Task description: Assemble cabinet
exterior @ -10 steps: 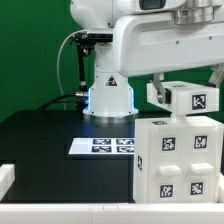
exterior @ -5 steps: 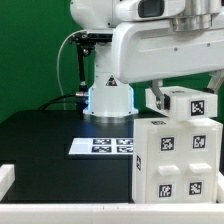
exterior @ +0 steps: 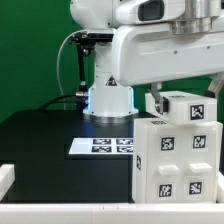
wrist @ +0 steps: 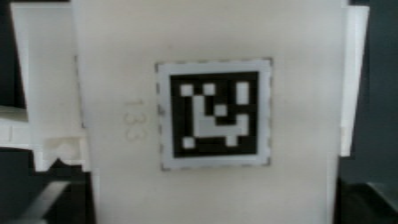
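Observation:
The cabinet's large white box point(exterior: 178, 160) stands on the black table at the exterior view's right, with several marker tags on its front. A smaller white cabinet part point(exterior: 188, 107) with a tag sits just above the box's top, touching or nearly touching it. In the wrist view this part point(wrist: 214, 100) fills the picture, tag facing the camera. My gripper point(wrist: 217, 205) is shut on it, and its dark fingers point(wrist: 32, 200) show at both side edges. In the exterior view the gripper's big white body shows above its fingers.
The marker board point(exterior: 100, 146) lies flat on the black table in front of the robot's base point(exterior: 108, 98). A low white rail point(exterior: 60, 212) runs along the table's near edge. A green backdrop stands behind.
The arm and the held white part have come down a little, closer onto the top of the cabinet box.

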`<state>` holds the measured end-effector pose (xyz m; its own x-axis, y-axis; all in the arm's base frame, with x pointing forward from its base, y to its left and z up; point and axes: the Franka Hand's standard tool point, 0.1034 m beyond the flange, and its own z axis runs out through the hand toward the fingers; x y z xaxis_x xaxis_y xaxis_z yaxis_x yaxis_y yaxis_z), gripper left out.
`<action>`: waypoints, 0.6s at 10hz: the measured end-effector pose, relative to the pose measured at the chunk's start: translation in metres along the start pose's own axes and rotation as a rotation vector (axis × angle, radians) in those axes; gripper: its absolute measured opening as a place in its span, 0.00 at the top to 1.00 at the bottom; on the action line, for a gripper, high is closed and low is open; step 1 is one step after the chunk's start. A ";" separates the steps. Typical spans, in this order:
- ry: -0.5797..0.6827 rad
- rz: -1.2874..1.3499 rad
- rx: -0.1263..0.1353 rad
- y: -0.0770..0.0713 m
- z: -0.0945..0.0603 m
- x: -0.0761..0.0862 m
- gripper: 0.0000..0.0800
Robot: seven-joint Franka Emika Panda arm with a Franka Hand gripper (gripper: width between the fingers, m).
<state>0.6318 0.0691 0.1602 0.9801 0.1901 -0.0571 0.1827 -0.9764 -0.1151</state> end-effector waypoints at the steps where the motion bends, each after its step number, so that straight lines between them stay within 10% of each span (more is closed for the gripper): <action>1: 0.000 0.000 0.000 0.000 0.000 0.000 0.08; 6: 0.030 -0.001 -0.012 0.000 -0.003 -0.019 0.00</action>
<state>0.6135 0.0656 0.1638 0.9818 0.1879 -0.0274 0.1842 -0.9775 -0.1028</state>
